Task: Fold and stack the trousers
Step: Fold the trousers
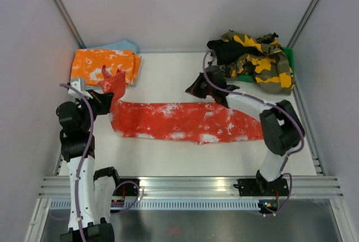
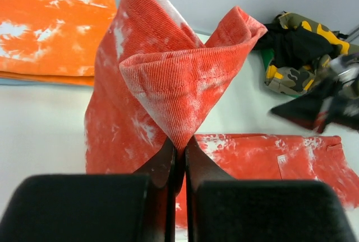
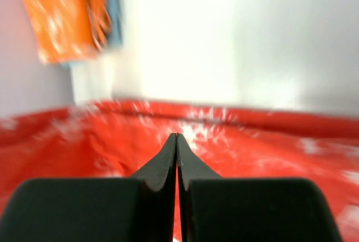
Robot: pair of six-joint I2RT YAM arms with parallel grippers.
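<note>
**A:** Where are the red tie-dye trousers [image 1: 185,121]?

**B:** They lie lengthwise across the middle of the white desk [image 1: 168,77] as one long strip. The left end is raised off the surface and stands up in a peaked fold.

**A:** What's holding that end up?

**B:** The left fingers [image 2: 171,155]. They are pinching the red corduroy at the bottom of the fold, with the cloth fanning out above them (the ribbing shows clearly in the left wrist view).

**A:** And the right fingers [image 3: 175,144]?

**B:** They are pressed together with nothing between them. They hang just above the red cloth, near its far edge and around the middle. That wrist view is blurred, so I can't tell whether the tips touch the fabric.

**A:** What else is on the desk?

**B:** In the far left corner, just behind the raised end, a folded pair of orange-and-white trousers [image 1: 101,65] rests on a light blue cloth [image 1: 123,46]. In the far right corner, yellow-green camouflage trousers [image 1: 261,63] are heaped with a black garment [image 1: 224,51] over a green container [image 1: 289,54], well apart from the red pair.
</note>
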